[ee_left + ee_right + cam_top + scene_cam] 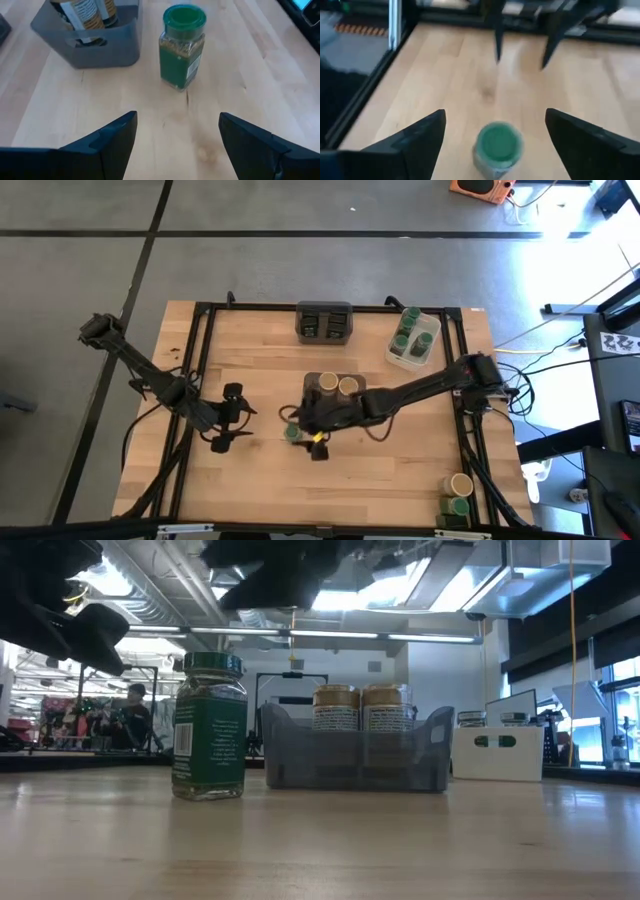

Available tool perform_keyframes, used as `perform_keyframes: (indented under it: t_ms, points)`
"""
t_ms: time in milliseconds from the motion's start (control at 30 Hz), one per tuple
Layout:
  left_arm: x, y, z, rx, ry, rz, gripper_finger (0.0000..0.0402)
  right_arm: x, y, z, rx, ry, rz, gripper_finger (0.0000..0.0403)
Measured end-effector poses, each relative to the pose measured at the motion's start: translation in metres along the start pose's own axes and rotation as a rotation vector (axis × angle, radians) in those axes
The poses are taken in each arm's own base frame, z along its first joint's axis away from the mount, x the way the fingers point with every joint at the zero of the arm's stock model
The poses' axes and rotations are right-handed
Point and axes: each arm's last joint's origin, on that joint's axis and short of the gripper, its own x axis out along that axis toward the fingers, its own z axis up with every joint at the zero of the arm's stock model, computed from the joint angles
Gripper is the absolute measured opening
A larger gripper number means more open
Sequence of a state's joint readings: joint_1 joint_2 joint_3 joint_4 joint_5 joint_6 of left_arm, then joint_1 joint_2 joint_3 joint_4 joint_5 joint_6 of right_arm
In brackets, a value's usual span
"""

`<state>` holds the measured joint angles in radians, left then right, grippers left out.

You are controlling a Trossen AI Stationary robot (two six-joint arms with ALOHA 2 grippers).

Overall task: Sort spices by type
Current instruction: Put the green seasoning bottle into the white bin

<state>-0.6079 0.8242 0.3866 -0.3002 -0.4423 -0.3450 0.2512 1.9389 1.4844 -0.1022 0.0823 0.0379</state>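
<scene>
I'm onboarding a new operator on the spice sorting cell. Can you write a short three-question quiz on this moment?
1. True or false: the green-lidded jar stands upright on the table, outside the grey bin.
2. What sits in that grey bin? A) two tan-lidded jars B) dark tins C) nothing
3. Which end effector hovers above the green-lidded jar, and is it open?

Key:
1. True.
2. A: two tan-lidded jars.
3. The right end effector, open, with the jar still below its fingers and not gripped; the left end effector waits open nearby.
</scene>
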Motion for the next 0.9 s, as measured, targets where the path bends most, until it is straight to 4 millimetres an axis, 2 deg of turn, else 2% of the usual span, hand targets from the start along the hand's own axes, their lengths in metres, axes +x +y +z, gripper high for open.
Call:
perform_keyframes:
  t_ms: [167, 800, 900]
  points:
    - [0.001, 0.001, 0.001, -0.003, -0.004, 0.010, 0.0278, 0.022, -0.003, -0.013, -0.041, 0.048, -0.002, 0.0340]
    - [0.004, 0.005, -0.001, -0.034, 0.011, 0.048, 0.0278, 0.060, -0.002, -0.044, -0.044, 0.087, 0.013, 0.0339]
    - [0.004, 0.005, -0.001, -0.036, 0.009, 0.047, 0.0278, 0.062, -0.003, -0.046, -0.039, 0.092, 0.030, 0.0326]
